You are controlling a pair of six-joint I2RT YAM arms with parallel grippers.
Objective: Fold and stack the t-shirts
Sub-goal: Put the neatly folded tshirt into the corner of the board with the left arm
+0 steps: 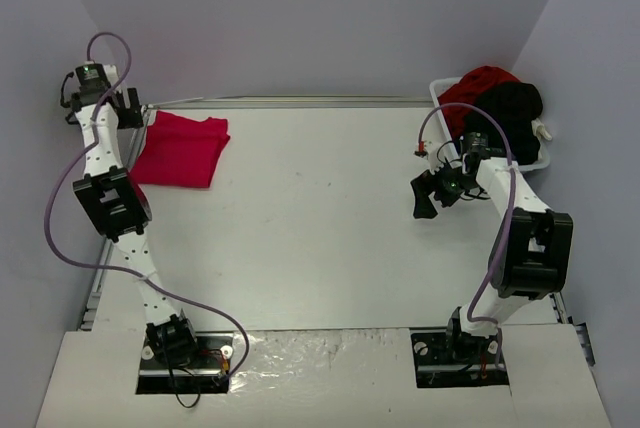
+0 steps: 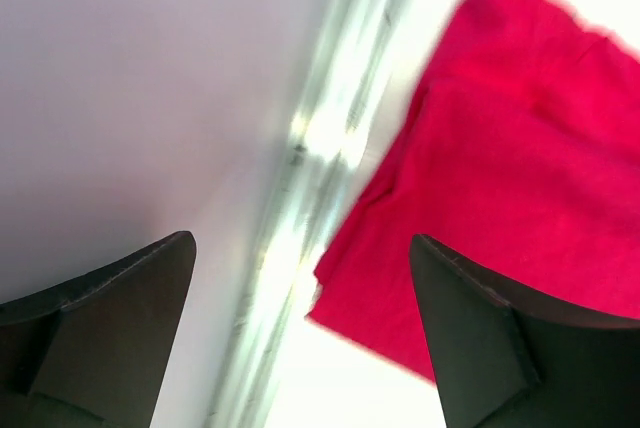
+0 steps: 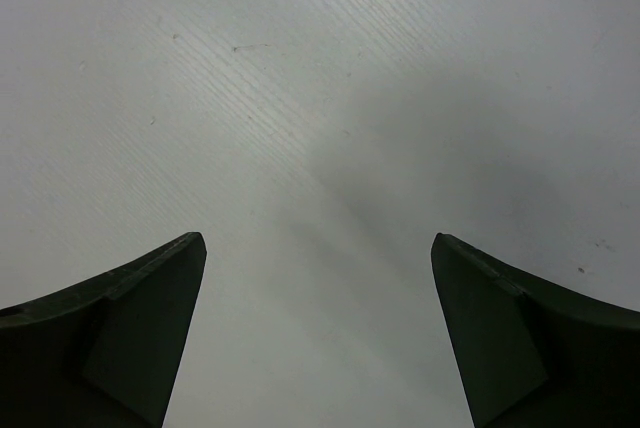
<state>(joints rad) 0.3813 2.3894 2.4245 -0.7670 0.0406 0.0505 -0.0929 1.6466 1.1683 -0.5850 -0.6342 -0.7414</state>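
Note:
A folded bright red t-shirt [image 1: 181,151] lies flat at the back left of the table, filling the right side of the left wrist view [image 2: 520,168]. My left gripper [image 1: 132,110] hovers at that shirt's left edge, over the table's rim; it is open [image 2: 300,248] with nothing between its fingers. Another red t-shirt [image 1: 484,83] and a black t-shirt [image 1: 512,111] are heaped in the white basket [image 1: 545,160] at the back right. Just in front of and left of the basket, my right gripper [image 1: 428,196] is open [image 3: 315,243] over bare table.
A metal rail [image 2: 320,148] runs along the table's left edge, with the pale wall [image 2: 120,98] right beside it. The white tabletop [image 1: 320,218] stretches between the two arms. Purple cables loop off both arms.

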